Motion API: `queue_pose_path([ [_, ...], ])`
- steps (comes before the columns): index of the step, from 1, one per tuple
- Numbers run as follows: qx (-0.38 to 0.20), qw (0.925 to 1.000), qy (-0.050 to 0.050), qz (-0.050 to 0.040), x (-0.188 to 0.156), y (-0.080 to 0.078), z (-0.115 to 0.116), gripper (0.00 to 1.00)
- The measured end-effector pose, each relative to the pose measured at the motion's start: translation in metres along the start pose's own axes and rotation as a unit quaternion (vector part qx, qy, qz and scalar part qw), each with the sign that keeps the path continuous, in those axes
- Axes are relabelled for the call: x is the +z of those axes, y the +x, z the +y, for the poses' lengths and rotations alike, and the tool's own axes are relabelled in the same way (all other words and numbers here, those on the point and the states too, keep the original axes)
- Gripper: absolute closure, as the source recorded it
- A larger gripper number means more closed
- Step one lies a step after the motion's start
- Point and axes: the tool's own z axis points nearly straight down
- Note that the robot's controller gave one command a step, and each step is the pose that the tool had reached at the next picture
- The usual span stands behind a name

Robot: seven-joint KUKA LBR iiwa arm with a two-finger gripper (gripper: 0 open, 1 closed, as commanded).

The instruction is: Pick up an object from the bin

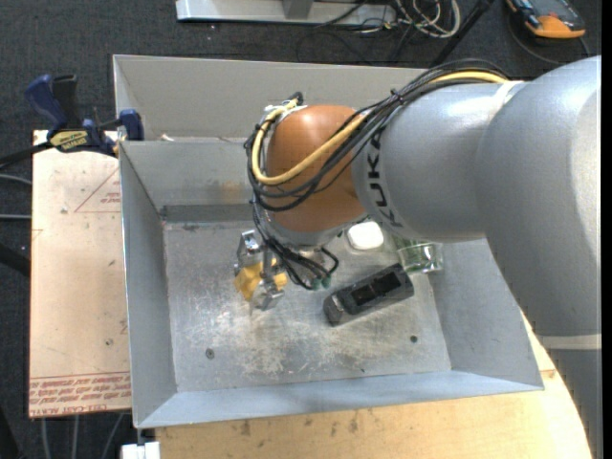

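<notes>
Camera view, from above. The arm enters from the right; its orange cover [311, 161], wrapped in yellow and black cables [263, 156], sits directly above the pincer [260, 280], which is lowered to the floor of the grey bin [153, 285]. A small yellow-gold thing [250, 277] sits at the pincer's tip, on its left side. Whether the pincer is apart, together or clamped on that thing cannot be told. A black oblong block [369, 295] lies flat on the floor near the pincer's right. Beyond it, right and slightly farther back, are a white rounded thing [365, 236] and a clear, greenish piece [422, 256], both partly under the arm.
</notes>
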Motion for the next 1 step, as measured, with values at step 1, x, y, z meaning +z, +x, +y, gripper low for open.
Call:
queue_pose_path([
  [1,0.018,0.9998,0.000,0.0018,-0.0997,-0.0478,-0.0251,1.00],
])
